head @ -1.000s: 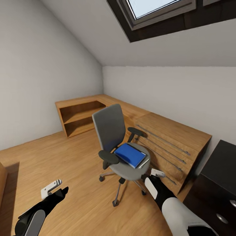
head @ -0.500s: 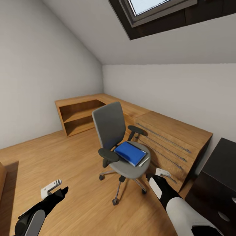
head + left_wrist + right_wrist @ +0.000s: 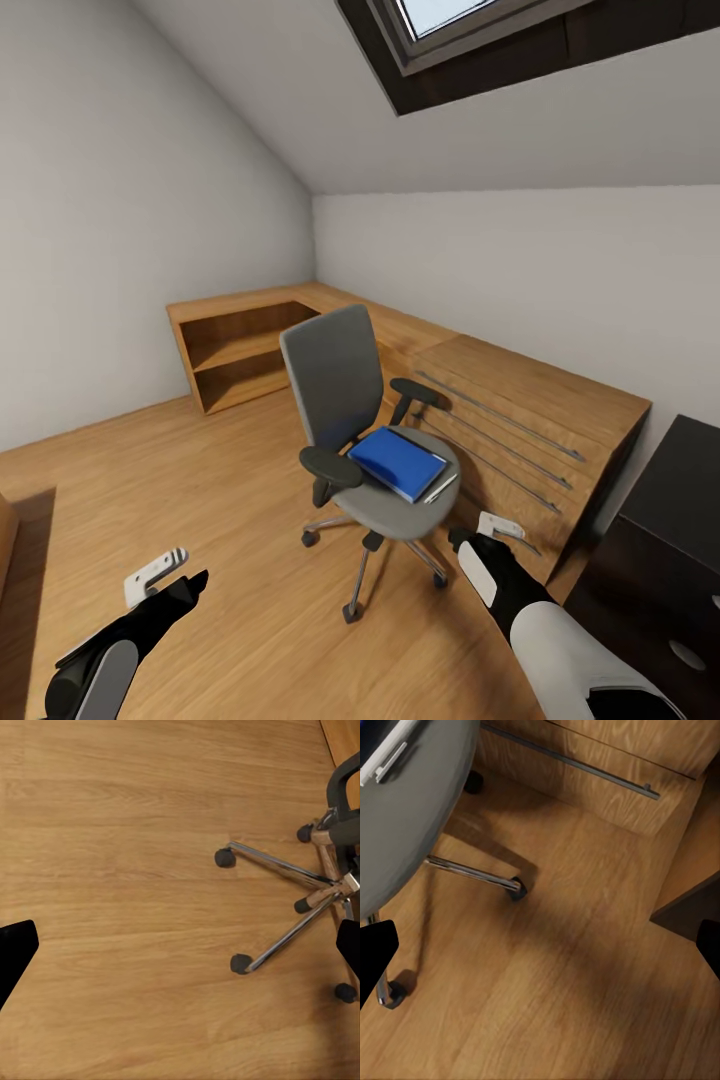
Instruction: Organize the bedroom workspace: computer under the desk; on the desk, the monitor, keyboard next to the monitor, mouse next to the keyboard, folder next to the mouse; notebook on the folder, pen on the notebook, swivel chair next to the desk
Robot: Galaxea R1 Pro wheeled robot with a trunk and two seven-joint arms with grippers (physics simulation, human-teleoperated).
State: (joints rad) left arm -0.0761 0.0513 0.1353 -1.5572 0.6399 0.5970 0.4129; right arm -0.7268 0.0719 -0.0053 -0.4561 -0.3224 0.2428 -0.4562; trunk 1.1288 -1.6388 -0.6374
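The swivel chair (image 3: 335,385), grey with black armrests, stands mid-room on the wood floor. The blue folder (image 3: 397,462) lies flat on its seat, with the pen (image 3: 440,488) beside the folder at the seat's edge. My right gripper (image 3: 480,530) is open, low beside the seat's right side, touching nothing. My left gripper (image 3: 178,575) is open over bare floor left of the chair. The right wrist view shows the seat (image 3: 405,817) and pen (image 3: 388,756). The left wrist view shows the chrome base (image 3: 292,877). The black desk (image 3: 680,490) is at the lower right. Monitor, keyboard, mouse, notebook and computer are out of view.
Low light-wood cabinets (image 3: 520,410) run along the far walls behind the chair, with long bar handles and an open shelf unit (image 3: 240,360). The desk's drawer unit with a round knob (image 3: 685,655) is close by my right arm. A skylight sits in the sloped ceiling.
The head view has drifted slightly, so the room sits a little higher in the picture. My right gripper has shifted a little to the right, away from the seat. The left arm has not moved.
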